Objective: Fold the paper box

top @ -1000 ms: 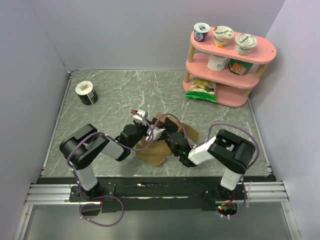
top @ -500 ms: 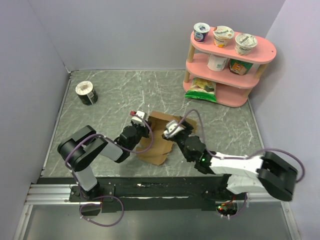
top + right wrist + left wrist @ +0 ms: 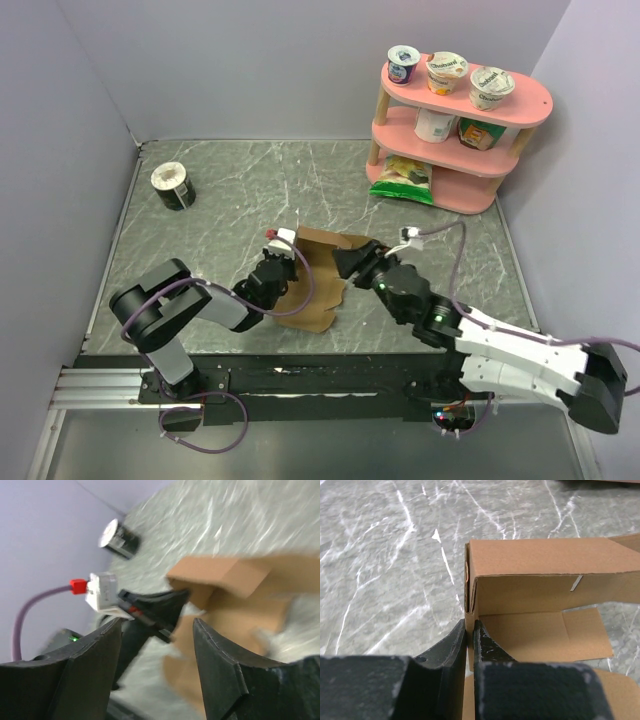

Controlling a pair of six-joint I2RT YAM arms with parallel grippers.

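**Status.** The paper box (image 3: 322,285) is lying partly formed on the counter (image 3: 200,200). The round tub (image 3: 173,186) is standing well apart from the box on its far left, and the pink shelf (image 3: 455,150) is standing well apart on its far right.

**Change.** One second ago both grippers were crowding over the box and hiding most of it. Half a second ago the right arm was already stretching out low, with its gripper on the right part of the box. Now the right gripper (image 3: 356,263) is lifting up above the box's right edge. In the right wrist view, which is blurred by motion, the right gripper (image 3: 157,622) is showing its jaws spread wide with nothing between them. The far panel of the box is now standing upright with a short side flap turned in, while the near panels are lying flat.

**Left arm.** The left gripper (image 3: 470,635) is staying at the box's left corner. Its jaws are almost closed, pinching the thin cardboard edge of the raised wall.

**Meaning for the task.** The first wall appears to be raised and is being held by the left gripper alone. The freed right gripper is probably repositioning for another flap. Most folds are not yet made.
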